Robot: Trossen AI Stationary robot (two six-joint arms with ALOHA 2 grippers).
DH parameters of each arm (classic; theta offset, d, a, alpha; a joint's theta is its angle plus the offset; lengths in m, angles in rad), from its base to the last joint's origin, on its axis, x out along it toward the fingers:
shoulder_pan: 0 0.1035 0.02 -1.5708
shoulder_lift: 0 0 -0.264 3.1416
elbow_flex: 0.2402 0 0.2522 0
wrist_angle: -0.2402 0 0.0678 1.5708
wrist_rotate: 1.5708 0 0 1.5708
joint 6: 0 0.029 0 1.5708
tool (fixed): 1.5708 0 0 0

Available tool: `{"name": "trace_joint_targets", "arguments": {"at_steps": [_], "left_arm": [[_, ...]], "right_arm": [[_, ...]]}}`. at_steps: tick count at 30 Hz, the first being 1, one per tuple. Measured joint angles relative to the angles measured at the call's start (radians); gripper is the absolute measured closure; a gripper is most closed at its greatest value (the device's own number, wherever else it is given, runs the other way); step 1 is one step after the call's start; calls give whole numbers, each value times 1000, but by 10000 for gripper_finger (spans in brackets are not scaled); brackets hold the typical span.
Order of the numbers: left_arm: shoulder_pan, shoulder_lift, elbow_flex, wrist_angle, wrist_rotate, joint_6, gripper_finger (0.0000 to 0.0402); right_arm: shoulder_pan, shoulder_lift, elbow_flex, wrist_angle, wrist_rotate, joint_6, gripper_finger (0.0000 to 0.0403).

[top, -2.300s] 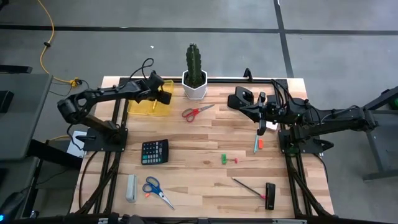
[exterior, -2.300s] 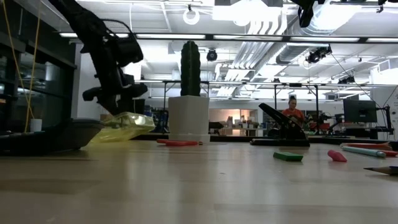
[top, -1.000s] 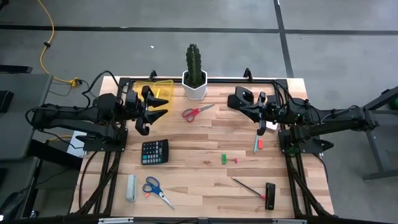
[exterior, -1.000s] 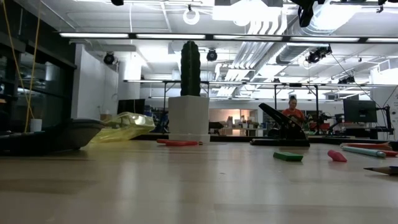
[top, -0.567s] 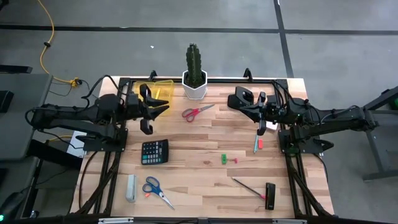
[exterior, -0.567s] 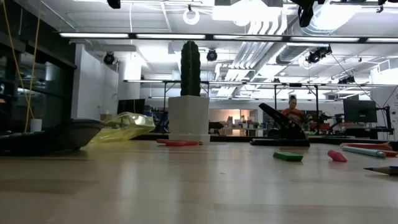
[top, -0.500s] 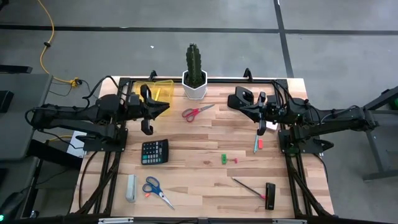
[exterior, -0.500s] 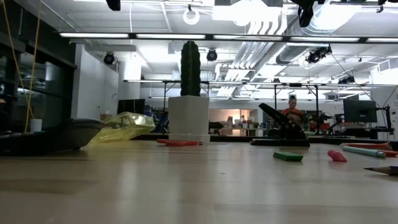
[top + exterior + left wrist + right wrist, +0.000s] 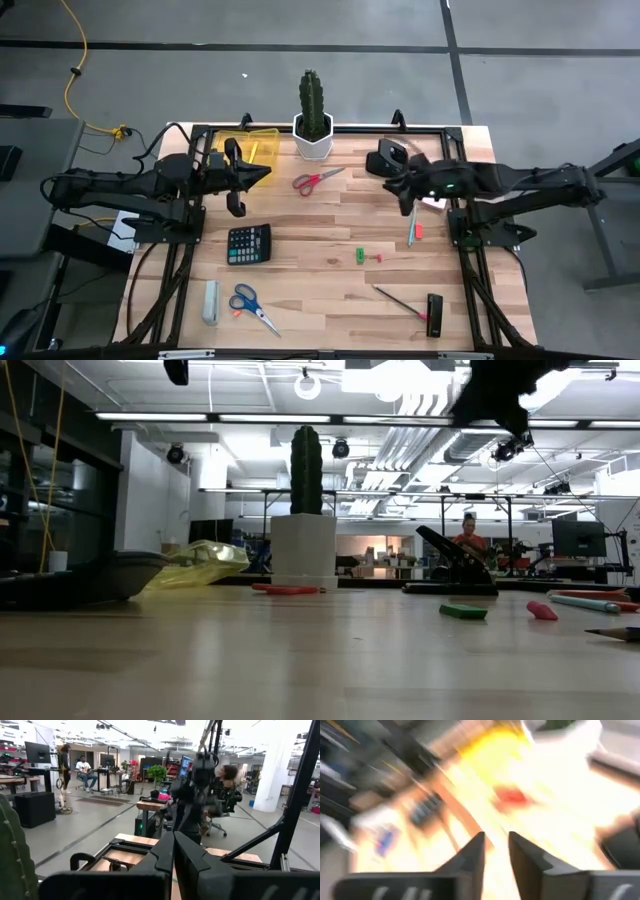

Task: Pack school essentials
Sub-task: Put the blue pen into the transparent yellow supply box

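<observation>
Your tabletop (image 9: 320, 225) holds two scissors: red-handled scissors (image 9: 316, 179) near the far edge, blue-handled scissors (image 9: 251, 305) near the front-left corner; left end effector (image 9: 262, 173) pressed together, empty; right end effector (image 9: 404, 196) slightly spread, empty

Stationery (image 9: 360, 255) scattered across wooden table (image 9: 320, 300)

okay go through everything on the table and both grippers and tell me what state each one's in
left gripper: shut, empty, beside the yellow bag
right gripper: fingers slightly apart, empty
yellow bag: lying open at the table's back edge
red-handled scissors: blades closed, flat
blue-handled scissors: blades closed, flat
teal pen: flat
green piece: flat
calculator: face up
cactus pot: upright
</observation>
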Motion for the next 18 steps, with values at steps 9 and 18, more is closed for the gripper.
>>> {"name": "trace_joint_targets", "arguments": {"at_steps": [9,18], "left_arm": [[0,0,0,-13,-12,-10,401],[0,0,0,-40,-40,-19,401]], "right_arm": [[0,242,-5,-569,-19,665,176],[0,350,-181,-416,-132,919,160]]}}
